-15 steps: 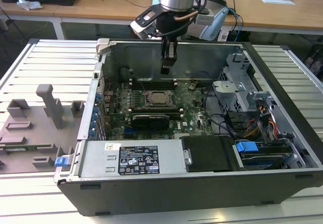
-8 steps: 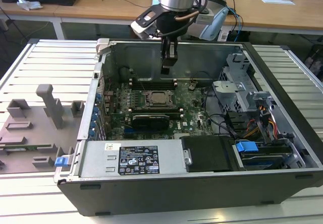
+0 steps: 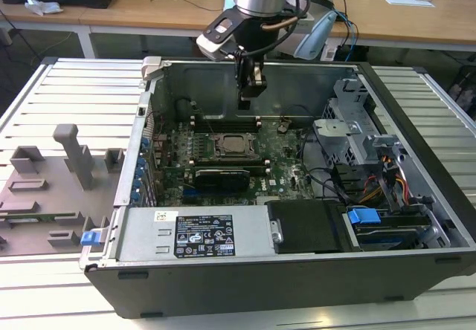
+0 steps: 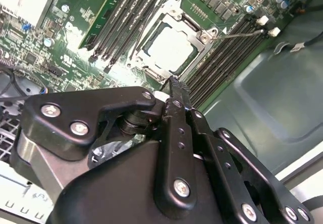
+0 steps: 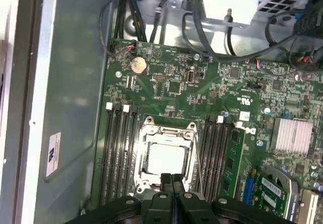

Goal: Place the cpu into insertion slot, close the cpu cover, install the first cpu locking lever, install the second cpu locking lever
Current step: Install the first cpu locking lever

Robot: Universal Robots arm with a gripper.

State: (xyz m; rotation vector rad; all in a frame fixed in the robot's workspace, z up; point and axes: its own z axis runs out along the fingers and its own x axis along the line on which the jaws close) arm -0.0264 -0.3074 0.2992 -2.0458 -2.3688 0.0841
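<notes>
The cpu point(image 3: 233, 146) lies flat in the insertion slot point(image 3: 217, 150) on the green board, its pale metal top showing in both wrist views point(image 4: 170, 45) point(image 5: 164, 158). The silvery cpu cover point(image 5: 147, 132) point(image 4: 172, 6) lies down around the chip as a frame. A thin wire lever point(image 5: 198, 159) runs along one side of the socket. My gripper point(image 3: 245, 101) hangs above the board just behind the socket, touching nothing. Its black fingers are pressed together, shut on nothing, with the tips point(image 5: 171, 177) point(image 4: 173, 84) over the socket's edge.
The open computer case point(image 3: 416, 189) walls in the board. Long black memory slots point(image 5: 117, 153) flank the socket on both sides. A drive cage point(image 3: 349, 133) with cables stands at the exterior view's right. A grey fixture point(image 3: 67, 159) sits outside the case at the exterior view's left.
</notes>
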